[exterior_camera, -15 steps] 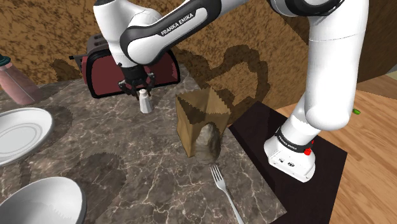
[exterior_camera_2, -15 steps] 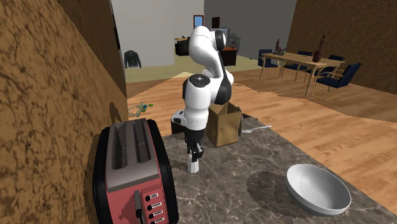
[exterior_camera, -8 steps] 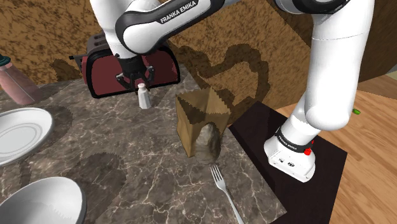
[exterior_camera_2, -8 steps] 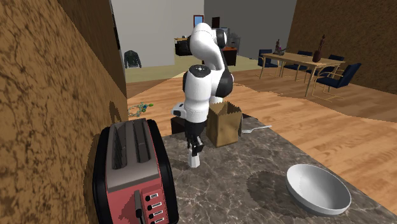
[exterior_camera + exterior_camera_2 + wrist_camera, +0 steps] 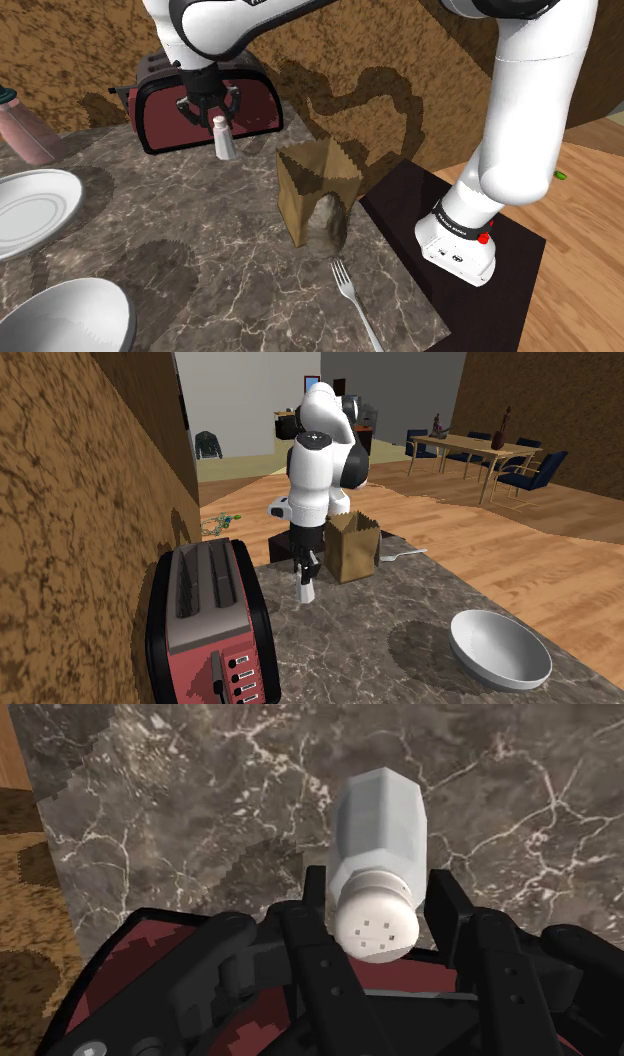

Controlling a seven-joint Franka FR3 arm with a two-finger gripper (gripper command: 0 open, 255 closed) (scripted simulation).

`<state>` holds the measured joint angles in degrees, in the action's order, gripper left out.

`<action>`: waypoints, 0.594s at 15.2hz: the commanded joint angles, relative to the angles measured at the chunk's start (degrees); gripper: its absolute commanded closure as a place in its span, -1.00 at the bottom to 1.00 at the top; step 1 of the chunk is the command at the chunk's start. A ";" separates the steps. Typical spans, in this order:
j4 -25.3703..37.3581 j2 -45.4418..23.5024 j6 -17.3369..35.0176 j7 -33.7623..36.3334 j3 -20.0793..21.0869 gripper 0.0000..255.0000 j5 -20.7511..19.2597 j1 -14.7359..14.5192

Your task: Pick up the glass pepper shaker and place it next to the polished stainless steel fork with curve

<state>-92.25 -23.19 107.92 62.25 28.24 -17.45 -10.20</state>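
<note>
Wrist view has the pincer (image 5: pixel 378 904) clamped on the pepper shaker (image 5: pixel 378 844), one black finger on either side just under its perforated cap, the body hanging down toward the marbled bench (image 5: pixel 200 804). In the shoulder view the pepper shaker (image 5: pixel 223 140) hangs upright in front of the red toaster (image 5: pixel 160 110) and looks to be clear of the bench surface (its shadow in the wrist view lies apart from it).

I judge it a small, light, rigid thing. It is drawn pale grey with smooth facets, so it is likely slippery under the pads and apt to crack if dropped. The hold near the cap is sound, since the neck gives the fingers a ledge. But with the grip so high the body may swing, so a slow carry and a gentle, upright set-down seem wise.

The fork (image 5: pixel 352 295) lies well apart, beyond the brown paper bag (image 5: pixel 315 190), near the bench's edge by the stand.
</note>
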 commanded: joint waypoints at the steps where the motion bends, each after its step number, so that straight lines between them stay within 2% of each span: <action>1: 0.97 0.36 -1.26 -0.37 0.09 1.00 0.26 0.05; 9: 5.57 1.51 -6.77 -1.43 0.48 1.00 1.13 -0.17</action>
<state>-87.29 -21.70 101.80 60.86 28.68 -16.37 -10.26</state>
